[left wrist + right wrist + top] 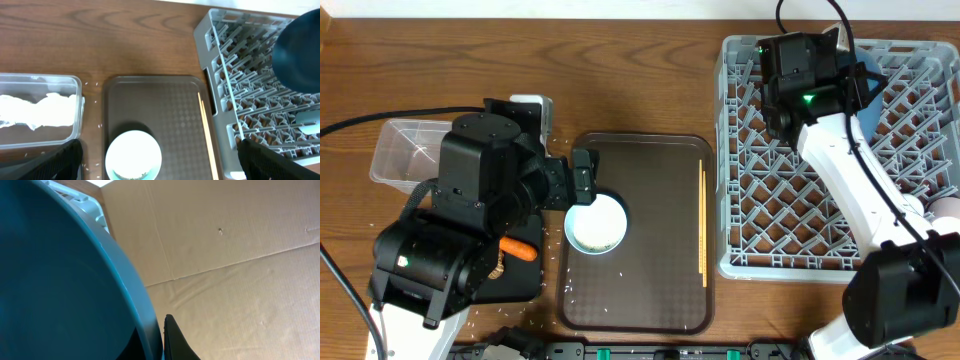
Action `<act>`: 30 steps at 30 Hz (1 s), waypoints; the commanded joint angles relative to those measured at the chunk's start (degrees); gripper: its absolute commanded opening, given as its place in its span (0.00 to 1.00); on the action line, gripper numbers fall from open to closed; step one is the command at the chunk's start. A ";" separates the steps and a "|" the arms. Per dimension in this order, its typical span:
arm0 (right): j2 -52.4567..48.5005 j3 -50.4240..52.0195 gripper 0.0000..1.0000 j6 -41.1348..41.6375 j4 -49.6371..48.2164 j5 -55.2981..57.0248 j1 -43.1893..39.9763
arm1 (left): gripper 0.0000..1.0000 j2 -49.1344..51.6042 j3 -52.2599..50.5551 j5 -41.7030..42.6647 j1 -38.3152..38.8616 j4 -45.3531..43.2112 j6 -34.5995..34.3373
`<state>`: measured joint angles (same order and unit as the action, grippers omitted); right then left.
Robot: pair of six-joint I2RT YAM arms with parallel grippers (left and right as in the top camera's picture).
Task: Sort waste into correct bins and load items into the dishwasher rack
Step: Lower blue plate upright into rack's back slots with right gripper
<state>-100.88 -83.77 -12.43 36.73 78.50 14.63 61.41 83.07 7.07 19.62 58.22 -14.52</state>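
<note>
Right wrist view: close on plate (60, 280), held on edge over far part of rack (730, 200), rim pinched in closed jaws of right gripper (847, 80); contact of lower edge with pegs not discernible. Judged stiff, smooth and probably slippery, rather heavy for so thin a hold, breakable if dropped. Best taken at rim, as shown, and kept upright for slotting between pegs. Left of rack: brown tray (660, 300) carrying chopsticks (702, 225) along right edge and bowl (596, 222) near left edge. Just beside bowl: left gripper (572, 185), jaws wide apart, holding nothing. Further left: clear tub (390, 160) containing napkin (35, 110); carrot (520, 250) at black tray (525, 285), largely hidden under left arm.
</note>
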 commanded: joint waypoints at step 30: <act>-5.64 -0.39 0.52 -4.74 -0.09 -4.66 7.32 | 1.00 0.35 0.52 -0.68 -0.17 0.90 1.01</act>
<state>-105.71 -83.83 -15.14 36.62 75.16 20.93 61.47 83.07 7.07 19.62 58.94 -14.52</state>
